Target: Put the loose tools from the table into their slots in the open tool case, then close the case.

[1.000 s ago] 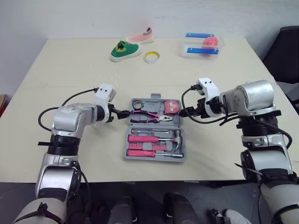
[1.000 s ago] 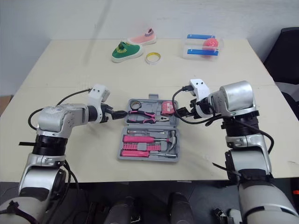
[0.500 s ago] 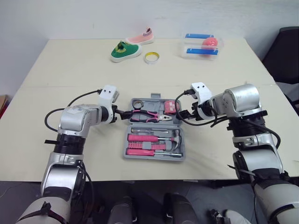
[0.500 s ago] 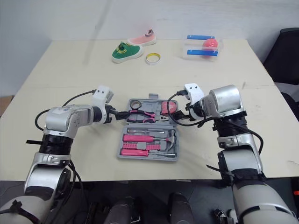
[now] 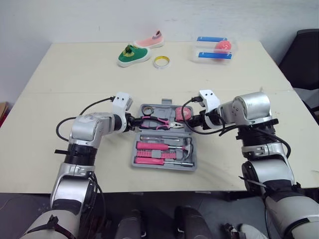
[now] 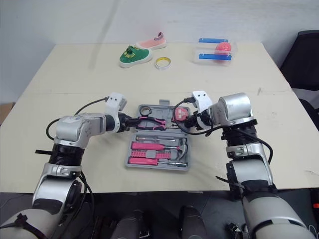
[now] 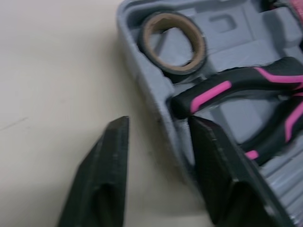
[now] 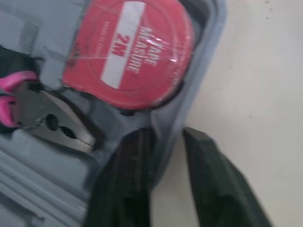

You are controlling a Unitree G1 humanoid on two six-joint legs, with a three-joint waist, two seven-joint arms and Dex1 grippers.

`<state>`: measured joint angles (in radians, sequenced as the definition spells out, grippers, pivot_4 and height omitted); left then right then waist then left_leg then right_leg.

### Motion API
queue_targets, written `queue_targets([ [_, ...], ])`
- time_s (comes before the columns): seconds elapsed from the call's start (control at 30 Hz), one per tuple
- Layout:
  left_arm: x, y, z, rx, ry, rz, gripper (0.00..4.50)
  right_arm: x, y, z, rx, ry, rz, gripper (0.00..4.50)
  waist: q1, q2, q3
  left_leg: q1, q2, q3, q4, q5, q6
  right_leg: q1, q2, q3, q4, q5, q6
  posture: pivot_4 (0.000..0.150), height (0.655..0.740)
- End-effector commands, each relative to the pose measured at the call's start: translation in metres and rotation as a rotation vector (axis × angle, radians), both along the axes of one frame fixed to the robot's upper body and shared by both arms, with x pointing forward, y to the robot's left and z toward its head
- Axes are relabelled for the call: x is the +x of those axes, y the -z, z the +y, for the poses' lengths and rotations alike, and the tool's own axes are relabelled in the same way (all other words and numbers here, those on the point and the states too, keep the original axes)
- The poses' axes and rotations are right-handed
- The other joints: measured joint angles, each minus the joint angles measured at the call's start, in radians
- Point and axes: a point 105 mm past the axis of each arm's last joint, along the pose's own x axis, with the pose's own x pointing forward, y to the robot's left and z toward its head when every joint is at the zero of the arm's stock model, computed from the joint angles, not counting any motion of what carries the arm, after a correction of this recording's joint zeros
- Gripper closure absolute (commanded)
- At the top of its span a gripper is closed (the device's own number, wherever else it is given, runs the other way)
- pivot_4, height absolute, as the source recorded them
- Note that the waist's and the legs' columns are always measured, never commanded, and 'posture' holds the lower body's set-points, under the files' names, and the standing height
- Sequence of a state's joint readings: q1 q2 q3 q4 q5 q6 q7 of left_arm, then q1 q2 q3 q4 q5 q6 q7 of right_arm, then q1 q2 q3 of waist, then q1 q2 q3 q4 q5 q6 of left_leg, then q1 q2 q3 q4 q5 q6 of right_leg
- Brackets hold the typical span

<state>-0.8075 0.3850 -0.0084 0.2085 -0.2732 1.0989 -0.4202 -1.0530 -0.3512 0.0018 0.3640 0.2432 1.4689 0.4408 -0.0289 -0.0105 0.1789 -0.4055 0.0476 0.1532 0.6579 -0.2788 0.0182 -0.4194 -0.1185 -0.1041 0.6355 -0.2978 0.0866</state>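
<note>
At tool case [image 5: 163,169] sides, L gripper [image 7: 158,126], R gripper [image 8: 164,137] straddling rim

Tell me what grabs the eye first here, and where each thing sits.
The open grey tool case in the middle of the table, packed with pink tools and a red tape measure, draws the eye. The left gripper is open astride its left wall; the right gripper sits at its right wall beside the tape measure.
</note>
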Motion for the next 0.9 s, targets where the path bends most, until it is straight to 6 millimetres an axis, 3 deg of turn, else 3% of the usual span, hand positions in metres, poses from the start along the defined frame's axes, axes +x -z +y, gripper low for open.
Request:
queue_targets([
  [0.03, -0.001, -0.016, -0.002, -0.089, 0.026, -0.091, 4.35, 0.005, -0.007, -0.003, 0.066, 0.05, -0.053, 4.5, 0.0, 0.0, 0.0, 0.0, 0.0, 0.0, 0.0, 0.0, 0.0, 0.0, 0.0, 0.0, 0.0, 0.0, 0.0, 0.15, 0.74],
  [0.27, -0.012, -0.037, -0.001, -0.226, 0.076, -0.325, 4.43, -0.003, -0.044, 0.006, 0.148, -0.143, -0.464, 4.5, 0.001, 0.0, 0.0, -0.001, 0.0, 0.001, -0.001, 0.0, 0.0, -0.002, 0.0, 0.0, -0.001, 0.0, 0.0, 0.15, 0.74],
  [0.43, -0.022, -0.027, 0.013, -0.101, 0.118, -0.517, 4.43, -0.017, -0.046, -0.007, 0.014, -0.268, -0.785, 4.5, 0.002, 0.0, 0.0, -0.001, 0.0, 0.001, -0.003, 0.0, 0.0, -0.002, 0.0, 0.0, -0.004, 0.0, 0.0, 0.15, 0.74],
  [0.53, -0.03, -0.02, 0.025, 0.016, 0.138, -0.684, 4.43, -0.029, -0.021, -0.018, -0.154, -0.36, -0.913, 4.5, 0.002, 0.0, 0.0, -0.001, 0.0, 0.003, -0.006, -0.001, 0.0, -0.002, 0.001, 0.0, -0.007, 0.0, 0.001, 0.15, 0.74],
  [0.7, -0.038, -0.004, 0.04, 0.155, 0.157, -0.81, 4.43, -0.045, 0.008, -0.032, -0.369, -0.475, -1.107, 4.5, 0.002, 0.0, 0.0, 0.001, 0.0, 0.004, -0.006, -0.001, 0.001, -0.002, 0.0, 0.0, -0.01, 0.0, 0.001, 0.15, 0.74],
  [0.9, -0.052, 0.004, 0.041, 0.247, 0.244, -0.933, 4.43, -0.057, 0.034, -0.047, -0.54, -0.588, -1.222, 4.5, 0.001, 0.0, 0.0, 0.012, 0.0, 0.006, -0.007, -0.003, 0.002, 0.007, -0.001, 0.001, -0.01, 0.001, 0.0, 0.15, 0.74],
])
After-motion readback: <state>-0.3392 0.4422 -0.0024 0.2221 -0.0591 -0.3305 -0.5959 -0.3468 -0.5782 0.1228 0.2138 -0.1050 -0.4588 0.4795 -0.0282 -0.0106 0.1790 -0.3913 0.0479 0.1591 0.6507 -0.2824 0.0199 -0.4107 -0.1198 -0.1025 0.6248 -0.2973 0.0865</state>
